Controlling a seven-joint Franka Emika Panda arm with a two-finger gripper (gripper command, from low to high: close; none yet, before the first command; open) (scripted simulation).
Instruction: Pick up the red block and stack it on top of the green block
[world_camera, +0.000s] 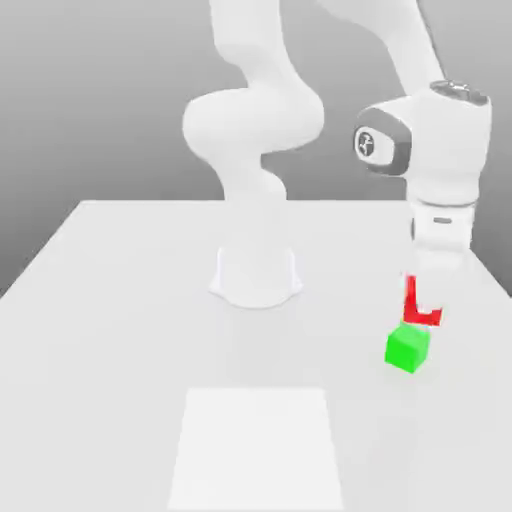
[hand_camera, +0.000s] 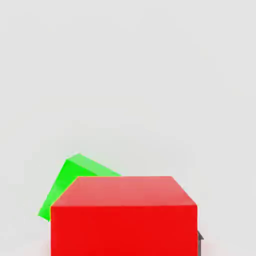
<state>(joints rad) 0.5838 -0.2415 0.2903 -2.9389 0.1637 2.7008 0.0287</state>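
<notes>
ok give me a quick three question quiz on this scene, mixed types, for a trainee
1. True or false: the green block is held by the gripper.
2. Multiple choice: in the hand view, which thing partly hides the green block? a) the arm's base b) the red block c) the white panel
3. Fill in: the green block rests on the ____.

Key: 1. false; 2. b; 3. table

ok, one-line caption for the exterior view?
Red block in the arm's claw, just above the green block on the white table.
</notes>
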